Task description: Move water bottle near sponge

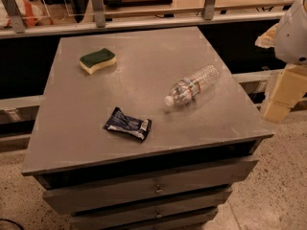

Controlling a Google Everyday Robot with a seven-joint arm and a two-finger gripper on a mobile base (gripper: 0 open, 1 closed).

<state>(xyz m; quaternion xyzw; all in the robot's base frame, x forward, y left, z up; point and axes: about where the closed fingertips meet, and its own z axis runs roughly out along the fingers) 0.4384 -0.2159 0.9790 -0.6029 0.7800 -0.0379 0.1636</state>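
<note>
The water bottle (192, 86) lies on its side on the right half of the grey table top (144, 61), its white cap pointing to the front left. The sponge (98, 60), dark green on top over pale yellow foam, lies flat at the back left of the top, well apart from the bottle. My gripper (282, 98) shows as pale beige parts under a white arm housing (293, 30) at the right edge of the view. It is off the table's right side, to the right of the bottle, and holds nothing that I can see.
A dark blue crinkled packet (128, 123) lies near the front middle of the top, between bottle and sponge but closer to the front edge. The table is a drawer cabinet (153, 190). A railing with metal posts (98, 6) runs behind it.
</note>
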